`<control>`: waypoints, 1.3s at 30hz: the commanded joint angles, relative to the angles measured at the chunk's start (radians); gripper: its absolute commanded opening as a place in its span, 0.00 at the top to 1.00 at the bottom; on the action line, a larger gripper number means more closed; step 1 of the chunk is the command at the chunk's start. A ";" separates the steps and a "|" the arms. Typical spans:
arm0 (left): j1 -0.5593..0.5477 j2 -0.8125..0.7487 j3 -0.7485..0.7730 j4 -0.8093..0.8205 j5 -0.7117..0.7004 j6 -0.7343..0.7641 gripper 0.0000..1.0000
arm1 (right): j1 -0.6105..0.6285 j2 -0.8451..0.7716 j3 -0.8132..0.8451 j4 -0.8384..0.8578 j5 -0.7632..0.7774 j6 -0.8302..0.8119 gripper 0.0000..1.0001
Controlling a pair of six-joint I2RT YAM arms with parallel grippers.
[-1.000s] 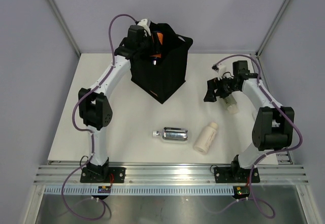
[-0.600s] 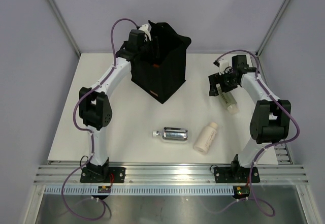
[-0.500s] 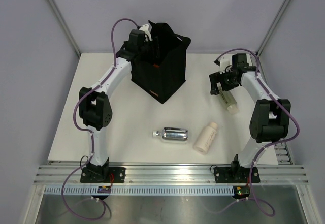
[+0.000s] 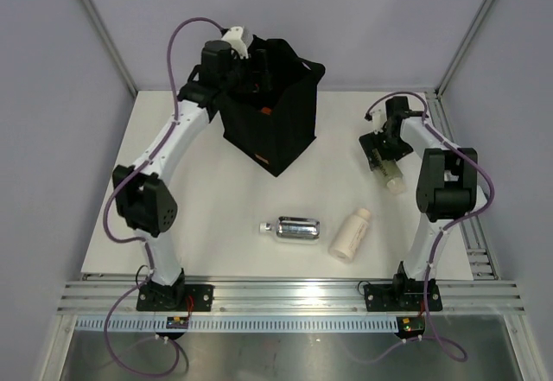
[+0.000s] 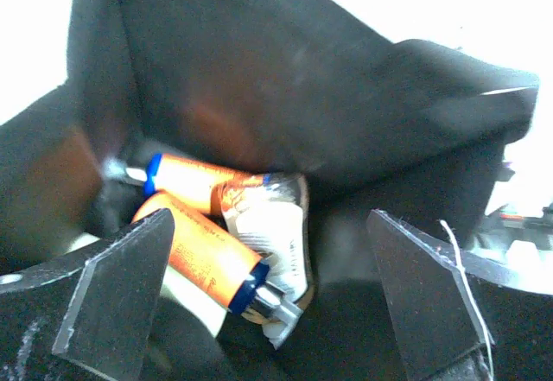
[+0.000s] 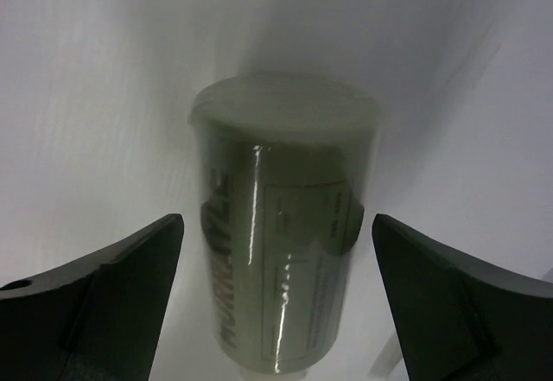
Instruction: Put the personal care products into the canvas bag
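Overhead view: canvas bag (image 4: 275, 117) stands upright at the far side of the table (image 4: 199, 208), left of centre, mouth open. The left tool (image 4: 252, 70) hangs over the far left edge of that mouth. A silver bottle (image 4: 298, 228) and a cream bottle (image 4: 350, 234) lie on their sides near the middle of the table, on its near half, just beside each other and well apart from the bag. At the right, a sage-green bottle (image 4: 391, 174) lies on the table with the right tool (image 4: 380, 150) over its far end.

Left wrist view: the tool's two fingers (image 5: 112, 299) stand wide apart and have hold of nothing. Between them, down inside the bag, lie two orange bottles (image 5: 206, 260) with blue caps, side by side, and a third bottle (image 5: 270, 225) touching them (pale label, brownish at one end; picture blurred, colour uncertain).

Right wrist view: the fingers (image 6: 108, 299) are spread wide, one on each side of the sage-green bottle, with bare table visible in both gaps. Neither finger touches the bottle. It lies lengthwise between them, flat end pointing toward the camera.
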 commanded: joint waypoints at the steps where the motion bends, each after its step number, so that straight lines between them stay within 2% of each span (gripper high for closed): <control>1: 0.030 -0.228 -0.044 0.104 -0.006 0.048 0.01 | -0.003 0.103 0.085 -0.069 0.096 -0.033 0.05; 3: 0.044 -0.285 -0.130 0.135 -0.009 0.030 0.01 | -0.003 0.131 0.109 -0.092 0.093 -0.032 0.15; 4: 0.058 -0.312 -0.160 0.143 -0.008 0.025 0.01 | -0.003 0.138 0.123 -0.107 0.089 -0.032 0.32; 6: 0.071 -0.401 -0.266 0.161 -0.009 0.014 0.01 | -0.003 0.151 0.123 -0.115 0.069 -0.027 0.53; 7: 0.085 -0.430 -0.302 0.160 -0.020 0.013 0.01 | -0.003 0.155 0.125 -0.129 0.059 -0.027 0.74; 9: 0.110 -0.521 -0.415 0.163 -0.034 0.001 0.01 | -0.003 0.148 0.128 -0.152 -0.006 -0.006 0.98; 13: 0.165 -0.691 -0.602 0.154 -0.099 -0.091 0.01 | -0.127 0.055 0.152 -0.198 -0.343 0.082 1.00; 14: 0.177 -0.726 -0.641 0.152 -0.112 -0.114 0.01 | -0.150 0.039 0.160 -0.203 -0.514 0.115 1.00; 16: 0.205 -0.843 -0.767 0.161 -0.141 -0.122 0.01 | -0.198 0.002 0.174 -0.213 -0.682 0.140 1.00; 17: 0.213 -0.880 -0.809 0.166 -0.152 -0.124 0.01 | -0.203 -0.006 0.177 -0.213 -0.827 0.149 1.00; 19: 0.226 -0.981 -0.924 0.172 -0.190 -0.128 0.01 | -0.201 -0.035 0.168 -0.165 -0.934 0.177 1.00; 20: 0.231 -1.010 -0.955 0.174 -0.192 -0.128 0.01 | -0.201 -0.042 0.163 -0.135 -1.000 0.242 1.00; 24: 0.239 -1.102 -1.046 0.122 -0.206 -0.136 0.01 | -0.201 -0.072 0.197 0.030 -1.095 0.422 1.00; 25: 0.239 -1.127 -1.058 0.103 -0.209 -0.141 0.01 | -0.201 -0.090 0.203 0.073 -1.128 0.526 1.00; 29: 0.239 -1.173 -1.148 0.092 -0.198 -0.173 0.01 | -0.200 -0.124 0.260 0.283 -1.157 0.744 1.00; 34: 0.239 -1.184 -1.211 0.098 -0.169 -0.207 0.01 | -0.178 -0.141 0.364 0.431 -1.099 0.968 1.00; 39: 0.239 -1.150 -1.254 0.126 -0.079 -0.217 0.01 | -0.105 -0.118 0.565 0.445 -0.986 1.005 1.00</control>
